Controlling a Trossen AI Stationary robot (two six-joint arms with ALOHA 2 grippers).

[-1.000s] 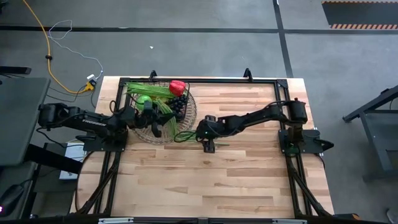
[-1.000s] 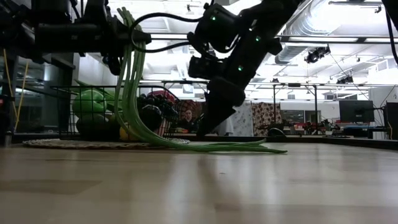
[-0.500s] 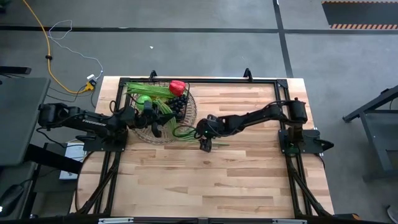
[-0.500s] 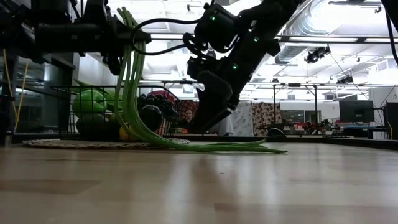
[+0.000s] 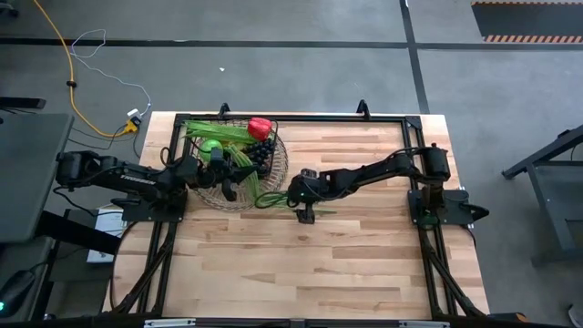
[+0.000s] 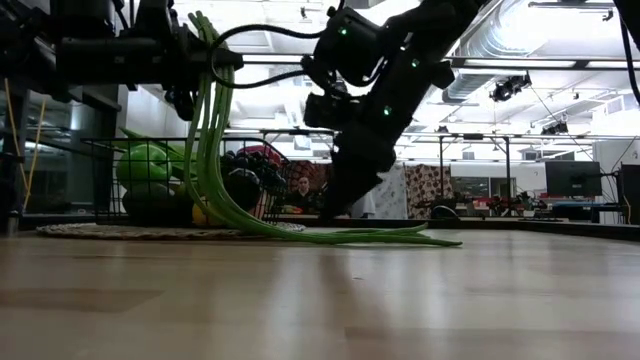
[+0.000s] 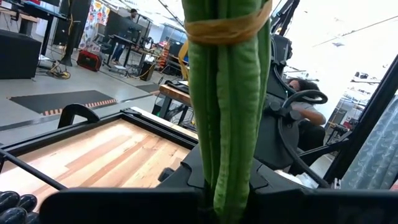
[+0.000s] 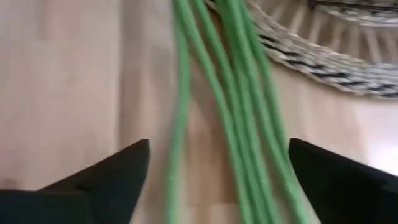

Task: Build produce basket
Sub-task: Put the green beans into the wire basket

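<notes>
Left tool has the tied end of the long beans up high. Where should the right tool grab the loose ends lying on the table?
Grip the trailing strands of the long beans where they lie flat on the table, just outside the basket. Come straight down with the open right tool straddling them; they run side by side between its fingers there.

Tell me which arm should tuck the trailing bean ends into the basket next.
Probably the right. Its gripper hangs open directly over the long green beans lying on the table beside the basket. The left gripper is occupied, clamping the bundle's banded end above the basket.
</notes>
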